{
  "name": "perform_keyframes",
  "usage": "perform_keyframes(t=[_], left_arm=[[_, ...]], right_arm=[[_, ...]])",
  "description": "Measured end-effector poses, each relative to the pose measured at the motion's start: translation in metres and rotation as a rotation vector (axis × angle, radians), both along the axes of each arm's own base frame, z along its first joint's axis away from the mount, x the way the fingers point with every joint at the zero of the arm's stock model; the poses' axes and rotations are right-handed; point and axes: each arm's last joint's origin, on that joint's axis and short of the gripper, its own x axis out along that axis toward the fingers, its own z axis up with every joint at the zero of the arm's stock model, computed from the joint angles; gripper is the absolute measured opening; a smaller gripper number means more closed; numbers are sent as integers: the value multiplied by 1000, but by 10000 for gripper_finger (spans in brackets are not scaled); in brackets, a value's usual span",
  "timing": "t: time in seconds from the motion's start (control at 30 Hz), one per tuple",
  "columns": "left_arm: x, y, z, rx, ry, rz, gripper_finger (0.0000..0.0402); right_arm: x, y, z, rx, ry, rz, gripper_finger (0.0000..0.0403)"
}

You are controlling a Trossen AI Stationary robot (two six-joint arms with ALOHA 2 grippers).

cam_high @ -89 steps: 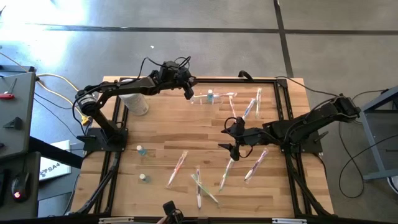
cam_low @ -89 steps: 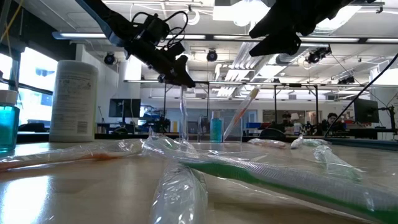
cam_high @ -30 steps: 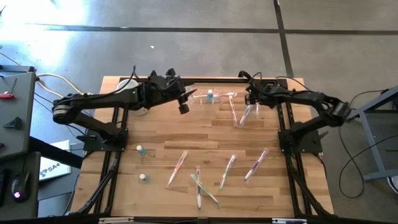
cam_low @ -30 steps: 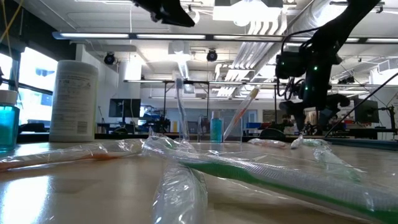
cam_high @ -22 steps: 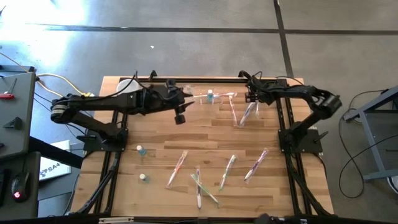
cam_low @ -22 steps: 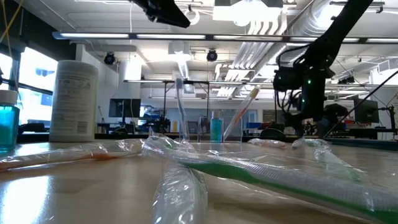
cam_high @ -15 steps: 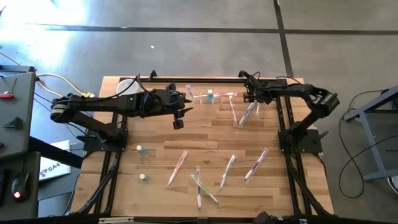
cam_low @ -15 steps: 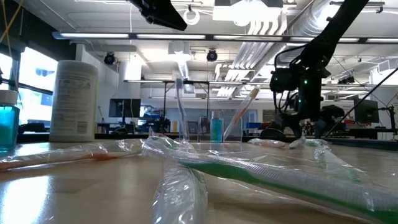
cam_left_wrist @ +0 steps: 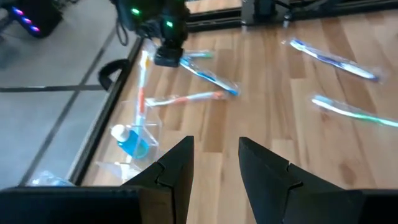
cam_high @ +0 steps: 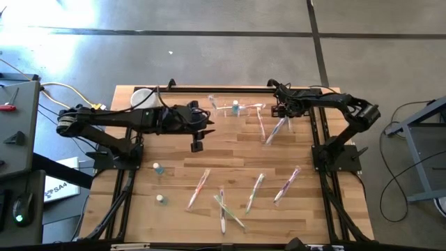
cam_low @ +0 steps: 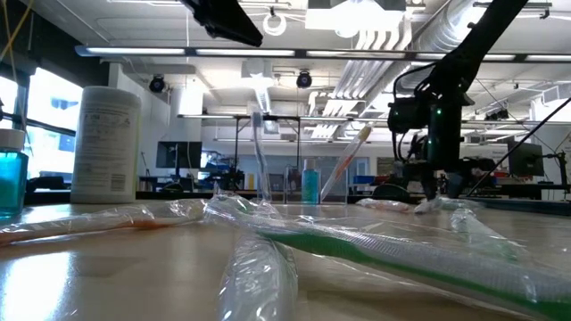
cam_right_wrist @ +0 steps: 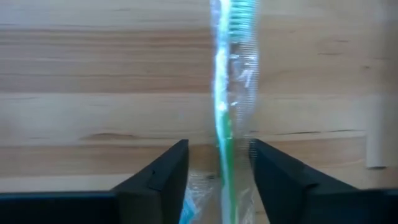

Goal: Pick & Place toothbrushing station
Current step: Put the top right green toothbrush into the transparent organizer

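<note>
While wrapped toothbrushes (cam_high: 198, 189) lie loose across the near half of the table (cam_high: 230, 157), the left gripper (cam_high: 196, 146) has withdrawn from the far edge to mid-table, fingers slightly parted and holding nothing. At the far edge the right gripper (cam_high: 280, 110) has come down on a green wrapped toothbrush (cam_right_wrist: 225, 106) and is narrowing its jaws around it, contact not yet certain. Between the two arms, the toothbrushing station (cam_high: 235, 109) stands upright, so this step appears to stock it.

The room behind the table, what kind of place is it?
Probably a robot lab or workshop: bare ceiling pipes, computer monitors on desks where people sit, and a concrete floor.
</note>
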Motion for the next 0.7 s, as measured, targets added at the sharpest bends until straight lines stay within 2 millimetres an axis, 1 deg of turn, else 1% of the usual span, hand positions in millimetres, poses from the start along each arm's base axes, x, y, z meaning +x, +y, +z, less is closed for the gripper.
perform_keyframes(t=[0.13,0.27,0.3,0.57,0.63,0.7], left_arm=[[0,-5,-1,-17,9,-24,125],[-1,-10,-2,-26,19,-56,125],[0,-13,-2,-28,19,-66,125],[-1,-24,-2,-27,21,-107,125],[-1,-24,-2,-28,17,-109,125],[-1,-25,-2,-25,18,-114,125]], right_arm=[[0,0,0,2,-1,1,100],[0,1,0,11,6,13,23],[-1,1,0,13,13,19,16],[-3,6,3,52,40,113,9],[-5,10,8,58,36,125,8],[-7,14,19,30,25,128,8]])
